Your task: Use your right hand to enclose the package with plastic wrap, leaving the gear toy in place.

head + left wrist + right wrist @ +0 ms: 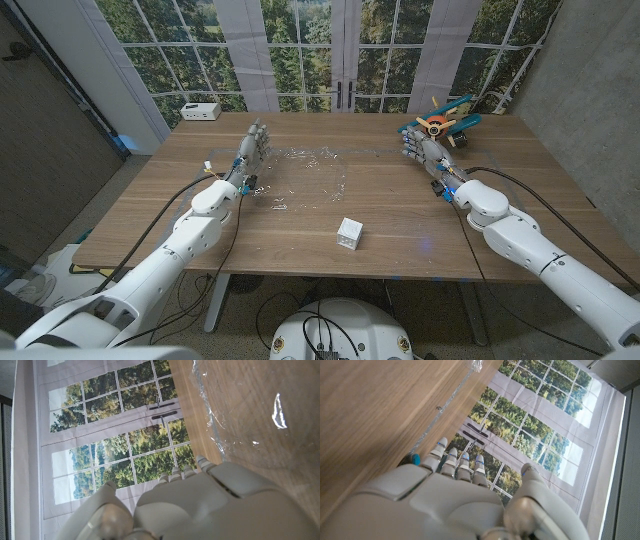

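The plastic wrap [305, 175] lies spread mid-desk — thin, clingy, easily bunched, we judge — so we'd pinch its edge. The box [349, 233] sits nearer us, light and stiff. Our right hand [420, 147] holds nothing, fingers straight, beside the gear toy [441, 123].

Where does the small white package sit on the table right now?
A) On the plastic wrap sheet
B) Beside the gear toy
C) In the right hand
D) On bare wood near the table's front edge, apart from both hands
D: in the head view the white package stands alone on bare wood near the front edge, clear of the plastic wrap and the gear toy.
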